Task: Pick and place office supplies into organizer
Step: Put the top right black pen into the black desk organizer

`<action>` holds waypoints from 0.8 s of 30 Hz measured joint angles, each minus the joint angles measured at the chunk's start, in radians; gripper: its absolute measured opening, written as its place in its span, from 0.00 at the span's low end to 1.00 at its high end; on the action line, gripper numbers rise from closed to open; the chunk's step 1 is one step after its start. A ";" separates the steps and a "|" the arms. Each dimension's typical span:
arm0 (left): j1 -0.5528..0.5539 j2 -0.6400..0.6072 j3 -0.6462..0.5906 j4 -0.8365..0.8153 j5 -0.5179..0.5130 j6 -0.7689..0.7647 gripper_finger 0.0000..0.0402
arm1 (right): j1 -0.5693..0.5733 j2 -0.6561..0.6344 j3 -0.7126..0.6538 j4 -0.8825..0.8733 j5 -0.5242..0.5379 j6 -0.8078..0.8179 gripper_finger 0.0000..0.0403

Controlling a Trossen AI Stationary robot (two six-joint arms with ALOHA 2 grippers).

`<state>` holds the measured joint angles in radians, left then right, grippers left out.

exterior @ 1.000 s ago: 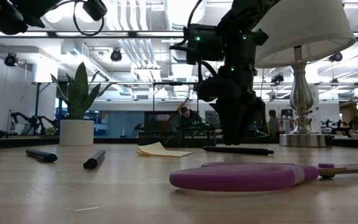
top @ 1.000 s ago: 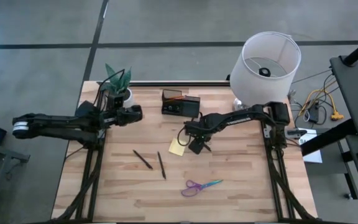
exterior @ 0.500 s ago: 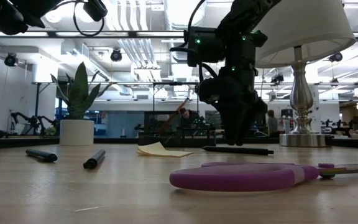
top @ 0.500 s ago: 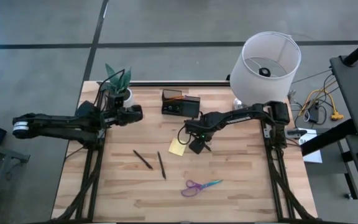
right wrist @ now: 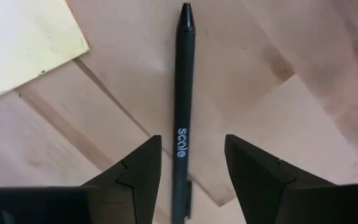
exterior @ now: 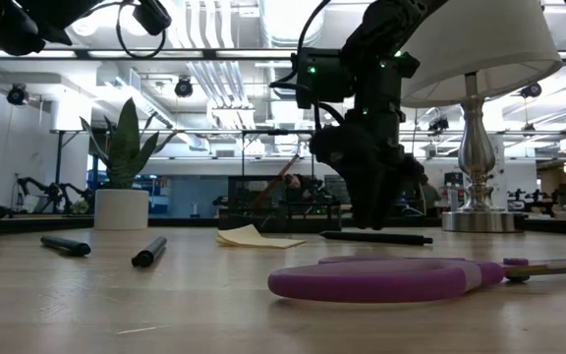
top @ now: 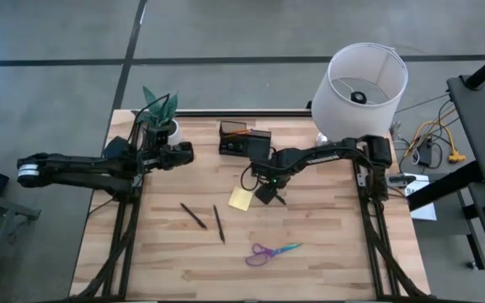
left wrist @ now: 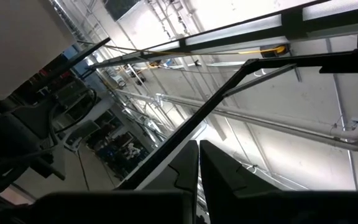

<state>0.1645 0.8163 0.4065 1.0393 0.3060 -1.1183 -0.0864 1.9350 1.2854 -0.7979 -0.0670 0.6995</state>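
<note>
My right gripper point(right wrist: 185, 171) is open and points down over a black pen point(right wrist: 182, 93) lying flat on the table. One finger stands on each side of the pen's barrel without touching it. In the low view its fingertips point(exterior: 371, 218) hover just above that pen point(exterior: 376, 237). The yellow sticky-note pad point(top: 241, 199) lies right beside it. Two more dark pens point(top: 194, 215) point(top: 218, 223) and the purple-and-teal scissors point(top: 272, 251) lie nearer the near edge. The black organizer point(top: 244, 140) stands toward the far edge, an orange pencil point(top: 232, 127) in it. My left gripper point(left wrist: 197, 168) is shut and waits raised by the plant.
A white pot with a green plant point(top: 160, 114) stands at the far left corner. A white lamp point(top: 365, 80) stands at the far right. The scissors' purple handle point(exterior: 381, 278) fills the near foreground in the low view. Bare wood lies between the pens and the scissors.
My right gripper has edged slightly toward the far edge above the black pen and stays open. The pen, pad and other supplies lie where they were.
</note>
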 joint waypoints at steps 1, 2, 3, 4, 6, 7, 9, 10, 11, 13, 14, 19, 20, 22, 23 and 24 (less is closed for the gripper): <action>0.000 0.000 0.000 0.000 0.000 0.000 0.00 | 0.000 0.000 0.000 0.000 -0.010 0.013 0.42; 0.000 0.000 0.000 -0.001 0.000 0.000 0.00 | 0.000 0.000 0.000 0.000 -0.023 0.023 0.42; 0.000 -0.001 0.000 0.000 0.000 0.000 0.00 | 0.000 0.000 0.000 -0.001 -0.034 0.032 0.42; 0.000 0.000 0.000 0.000 0.000 0.000 0.00 | 0.001 0.000 0.000 0.000 -0.044 0.040 0.42; 0.000 -0.001 0.000 -0.001 0.000 0.000 0.00 | 0.010 0.000 0.000 -0.003 -0.066 0.056 0.42; 0.000 -0.001 0.000 -0.001 0.000 0.000 0.00 | 0.017 0.000 0.000 -0.003 -0.075 0.058 0.42; 0.000 -0.001 0.000 -0.001 0.002 0.000 0.00 | 0.031 0.000 0.000 -0.005 -0.092 0.061 0.42; 0.000 -0.002 0.000 -0.001 0.003 0.000 0.00 | 0.037 0.000 0.000 -0.006 -0.092 0.065 0.42; 0.000 -0.002 0.000 0.000 0.003 0.000 0.00 | 0.039 0.000 0.000 -0.006 -0.089 0.065 0.42; 0.000 -0.001 0.000 0.000 0.003 0.000 0.00 | 0.042 0.000 0.001 -0.005 -0.052 0.065 0.42; 0.000 -0.001 0.000 -0.001 0.003 0.000 0.00 | 0.042 0.000 0.001 -0.006 -0.024 0.064 0.42; 0.000 0.004 0.000 -0.003 0.003 0.000 0.00 | 0.040 0.002 0.001 -0.005 0.031 0.046 0.42; 0.000 0.004 0.000 -0.003 0.003 0.000 0.00 | 0.041 0.003 0.001 -0.006 0.031 0.037 0.42; 0.000 0.003 0.000 0.000 0.004 0.000 0.00 | 0.041 0.004 -0.005 0.001 0.032 0.019 0.42; 0.000 0.003 0.000 0.000 0.004 0.000 0.00 | 0.043 0.007 -0.009 0.008 0.034 0.010 0.42; 0.000 0.003 0.000 -0.001 0.004 0.000 0.00 | 0.044 0.011 -0.011 0.013 0.042 0.007 0.42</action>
<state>0.1643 0.8189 0.4065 1.0380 0.3099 -1.1187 -0.0426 1.9461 1.2745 -0.7851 -0.0252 0.7063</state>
